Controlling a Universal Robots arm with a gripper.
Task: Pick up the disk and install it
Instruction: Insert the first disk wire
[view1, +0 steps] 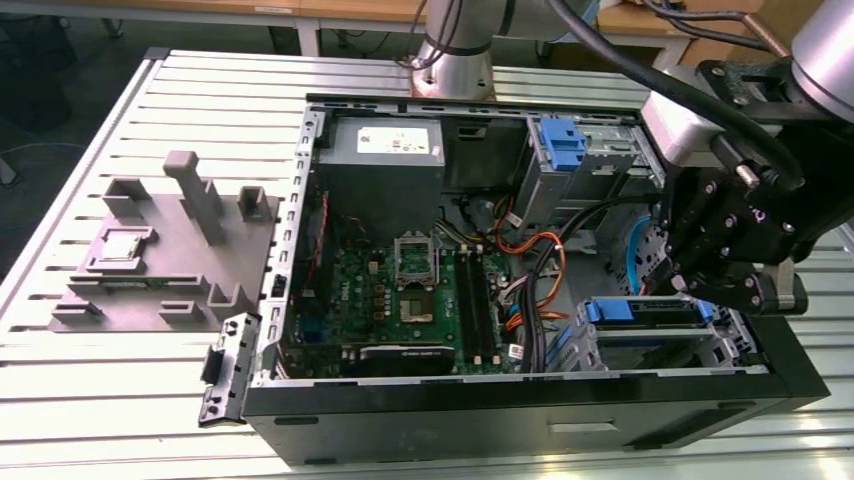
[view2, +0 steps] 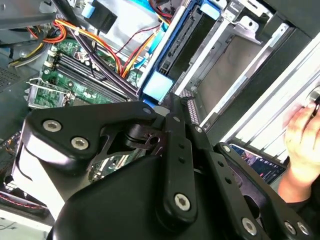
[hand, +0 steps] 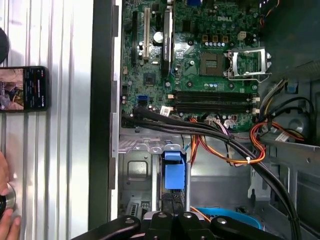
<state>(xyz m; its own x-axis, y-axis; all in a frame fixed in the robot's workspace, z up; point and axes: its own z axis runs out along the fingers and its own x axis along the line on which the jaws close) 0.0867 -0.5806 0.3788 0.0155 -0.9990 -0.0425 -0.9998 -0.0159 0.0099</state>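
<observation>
The disk (view1: 646, 311), edged by its blue carrier, sits in the metal drive cage (view1: 627, 350) at the front corner of the open computer case, on the exterior view's right. My black gripper (view1: 727, 268) hangs just above and beside it, over the case's wall on that side. In the first wrist view the carrier's blue end (hand: 174, 170) stands in the cage slot right in front of the gripper (hand: 175, 225). The second wrist view shows the disk's long blue edge (view2: 172, 50) running away from the gripper's linkage (view2: 165, 165). Whether the gripper touches the disk is hidden.
The case holds a green motherboard (view1: 400, 300), orange cables (view1: 534, 262), a grey metal box (view1: 384, 145) and an upright blue latch piece (view1: 562, 140). A grey fixture (view1: 160, 250) stands on the slatted table at the exterior view's left. A phone (hand: 25, 88) and a person's hand (view2: 300, 135) are beside the case.
</observation>
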